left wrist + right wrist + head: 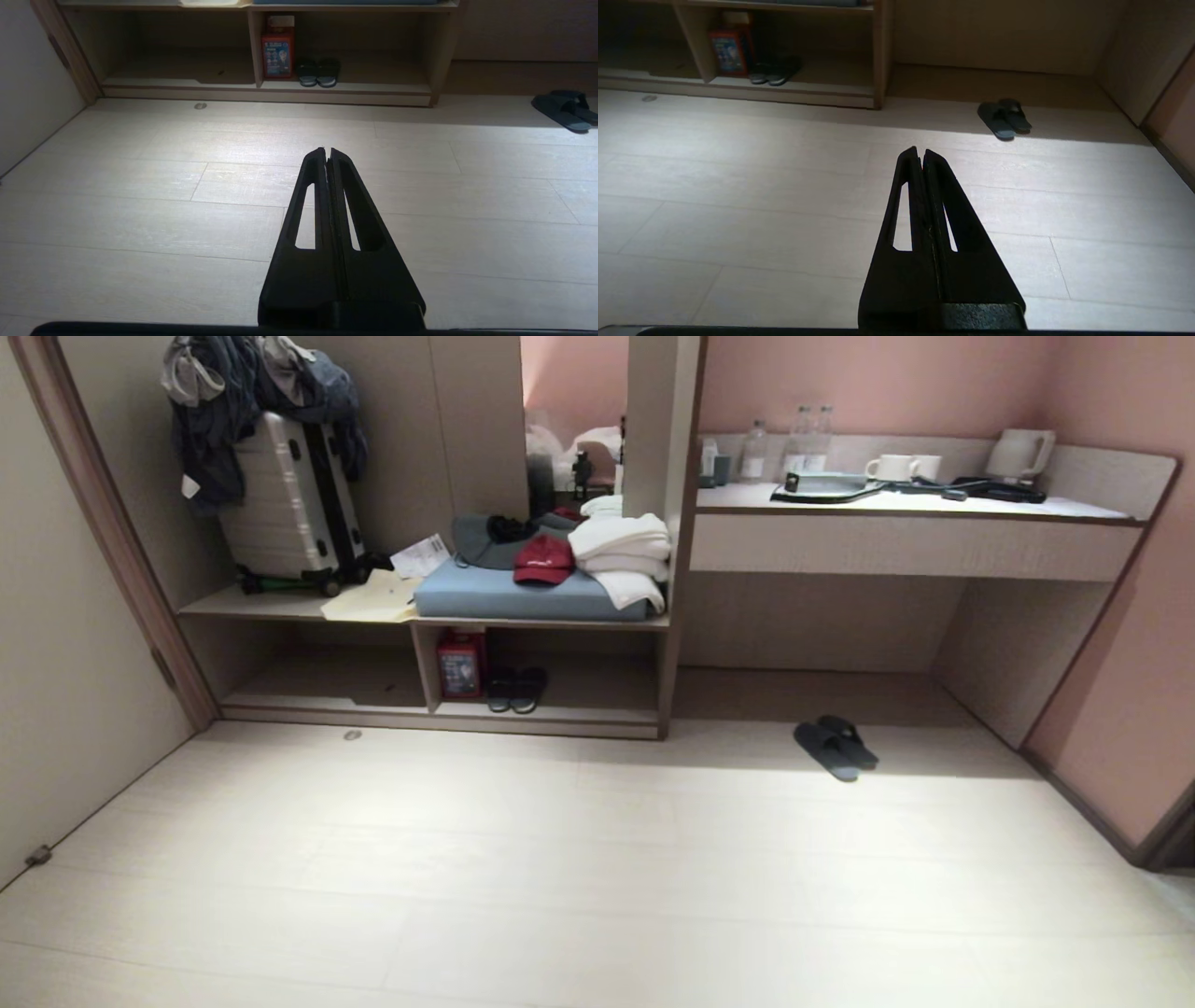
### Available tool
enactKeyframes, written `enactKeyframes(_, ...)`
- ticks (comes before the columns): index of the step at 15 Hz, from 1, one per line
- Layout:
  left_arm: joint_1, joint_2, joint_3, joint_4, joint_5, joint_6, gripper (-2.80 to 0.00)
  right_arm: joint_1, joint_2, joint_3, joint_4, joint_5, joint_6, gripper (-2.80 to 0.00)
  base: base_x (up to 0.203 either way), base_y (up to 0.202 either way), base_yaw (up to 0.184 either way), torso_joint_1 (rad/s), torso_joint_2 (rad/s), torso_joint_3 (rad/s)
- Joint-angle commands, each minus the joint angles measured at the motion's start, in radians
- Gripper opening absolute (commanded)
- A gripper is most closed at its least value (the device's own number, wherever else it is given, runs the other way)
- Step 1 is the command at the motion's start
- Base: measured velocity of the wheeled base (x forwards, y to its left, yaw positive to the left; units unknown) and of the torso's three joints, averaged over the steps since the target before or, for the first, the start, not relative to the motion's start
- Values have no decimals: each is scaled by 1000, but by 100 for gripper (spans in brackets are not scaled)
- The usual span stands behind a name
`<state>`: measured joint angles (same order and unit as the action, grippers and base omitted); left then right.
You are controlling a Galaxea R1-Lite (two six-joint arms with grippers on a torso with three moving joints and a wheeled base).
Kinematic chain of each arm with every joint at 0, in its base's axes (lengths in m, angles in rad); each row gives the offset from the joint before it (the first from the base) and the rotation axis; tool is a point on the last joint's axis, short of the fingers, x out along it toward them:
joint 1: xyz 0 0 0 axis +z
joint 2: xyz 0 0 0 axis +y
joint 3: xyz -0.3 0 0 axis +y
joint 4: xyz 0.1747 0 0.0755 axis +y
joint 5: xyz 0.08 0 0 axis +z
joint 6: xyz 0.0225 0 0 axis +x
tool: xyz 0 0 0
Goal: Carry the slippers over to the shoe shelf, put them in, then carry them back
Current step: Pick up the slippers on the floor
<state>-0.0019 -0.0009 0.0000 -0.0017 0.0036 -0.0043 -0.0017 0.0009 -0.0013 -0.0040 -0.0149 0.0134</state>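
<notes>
Nothing done yet, by the look of it: whole task remains. The shoe shelf (551, 712), low cubby under the bench, already holds a different dark pair (515, 690) beside a red box (460, 663). The slippers (836, 747) lie together on the floor, in front of the recess under the desk (915, 546), well right of the shelf, long axes running diagonally, near ends angled rightward. Left gripper (327, 151) and right gripper (920, 151) hang over bare floor, fingers clenched, empty.

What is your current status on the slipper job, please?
Left gripper and right gripper shut, empty, above bare floor. Flat dark grey open-toe slippers on floor below desk, untouched. Beige wood-grain shoe shelf already holds another dark pair.
</notes>
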Motion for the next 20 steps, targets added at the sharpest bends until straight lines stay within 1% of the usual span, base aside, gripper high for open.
enactKeyframes(1, 2, 1, 0, -1, -1, 0, -280, 2, 1, 1, 2, 0, 2, -280, 194, 0, 1, 2, 5, 2)
enactKeyframes(20, 2, 1, 0, -1, -1, 0, -280, 2, 1, 1, 2, -4, 8, -280, 196, 0, -2, 2, 3, 1)
